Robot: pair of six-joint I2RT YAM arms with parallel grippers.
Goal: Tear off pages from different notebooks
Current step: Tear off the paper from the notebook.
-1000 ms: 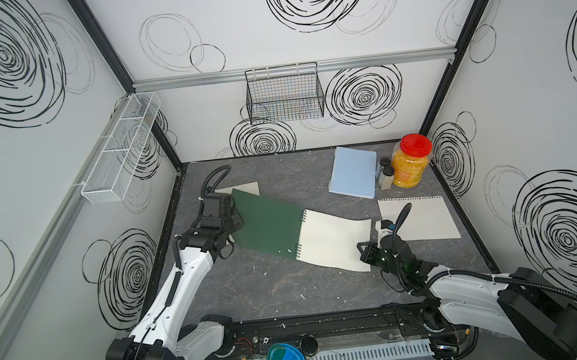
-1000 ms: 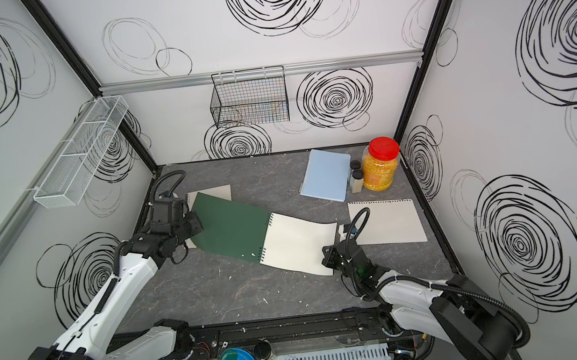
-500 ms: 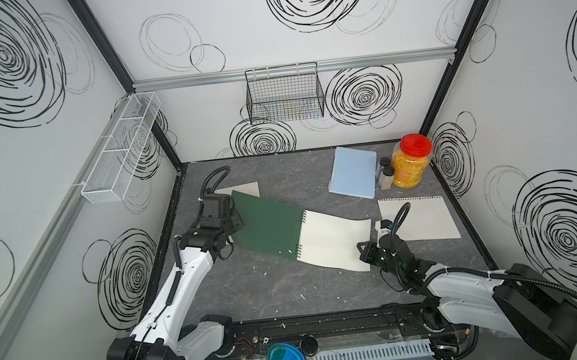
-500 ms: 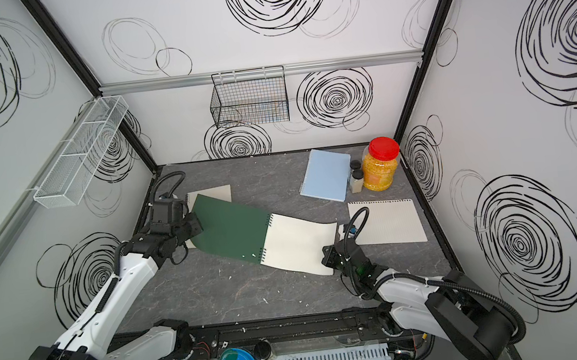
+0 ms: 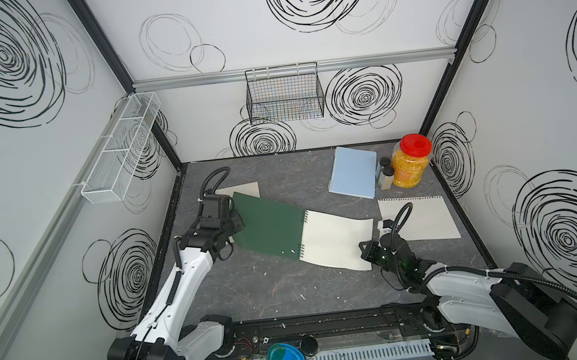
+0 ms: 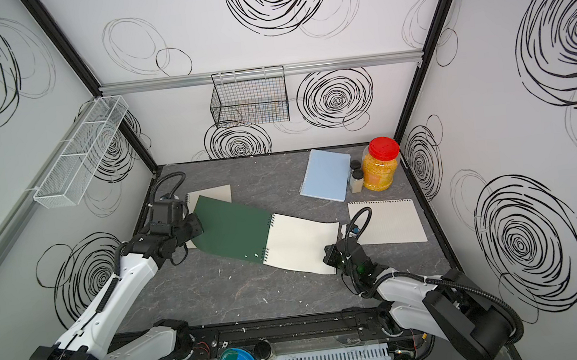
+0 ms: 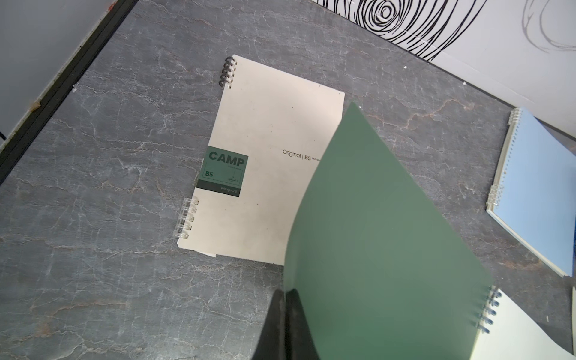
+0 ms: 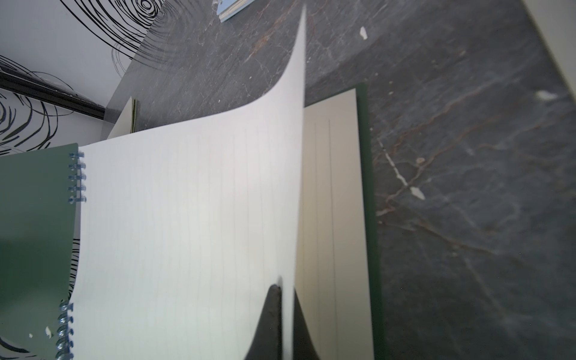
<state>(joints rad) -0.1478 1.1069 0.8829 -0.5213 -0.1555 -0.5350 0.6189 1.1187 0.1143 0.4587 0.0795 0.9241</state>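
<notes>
the open notebook [image 5: 266, 227] lies across the middle of the table [image 5: 273, 292], its cover spread to the left and overlapping a corner of the labelled notebook [image 5: 244, 190] at the back left. the left gripper [image 7: 285, 294] is at the cover's outer edge, the right gripper [image 8: 283, 288] at the outer edge of the top page [image 5: 337, 241]. just right of that lies a loose page [image 5: 426, 217] — behind it, along the back right, a closed notebook [image 5: 352, 172], two small bottles [image 5: 385, 176] and a jar [image 5: 411, 166] side by side.
</notes>
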